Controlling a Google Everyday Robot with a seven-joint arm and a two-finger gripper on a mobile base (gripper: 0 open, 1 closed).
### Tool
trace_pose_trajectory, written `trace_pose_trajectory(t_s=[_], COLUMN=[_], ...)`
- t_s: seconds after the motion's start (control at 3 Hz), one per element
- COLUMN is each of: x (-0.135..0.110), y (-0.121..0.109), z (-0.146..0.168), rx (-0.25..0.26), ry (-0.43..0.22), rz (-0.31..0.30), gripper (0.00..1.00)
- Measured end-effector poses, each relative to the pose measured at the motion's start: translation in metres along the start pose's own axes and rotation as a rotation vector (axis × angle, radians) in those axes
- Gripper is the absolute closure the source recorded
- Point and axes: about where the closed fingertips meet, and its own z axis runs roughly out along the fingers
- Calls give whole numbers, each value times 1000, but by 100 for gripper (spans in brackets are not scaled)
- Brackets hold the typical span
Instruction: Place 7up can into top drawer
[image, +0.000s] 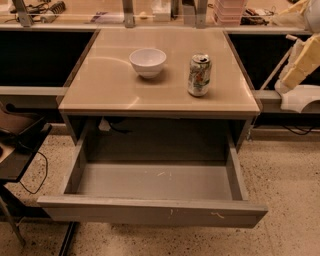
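Plainly, the step in hand is the reach for the 7up can (199, 75), which stands upright on the tan desk (105, 85), right of centre and near the front edge. The white bowl (148, 61) sits to its left, apart from it. The end effector (294, 82) is at the right edge of the view, off the desk and well apart from the can. It is open. The top drawer (150, 212) is pulled out below the desk's front edge, so nothing needs opening first. To grasp well, I would bring the end effector in from the right, the side away from the bowl. It should come level with the middle of the can's body and close across its width, not on the rim or the pull tab. A thin aluminium can probably dents under a hard squeeze and tips if nudged high up. Once held, the can should be lifted clear of the desk and carried forward past the front edge. It should then be lowered into the drawer, well behind the front panel and between the side walls, and released only when its base is down, so it neither drops nor rolls.
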Motion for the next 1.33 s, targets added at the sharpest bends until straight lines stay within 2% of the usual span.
trace_pose_trajectory(t_s=[0.33,0.67,1.0,1.33], x=[0,-7,-36,-76], y=[0,-6,-25,-55], z=[0,12,54,102], rx=[0,-40,-172,-283], ry=[0,-106,-337,-580], rz=[0,16,74,175], gripper=[0,0,0,0])
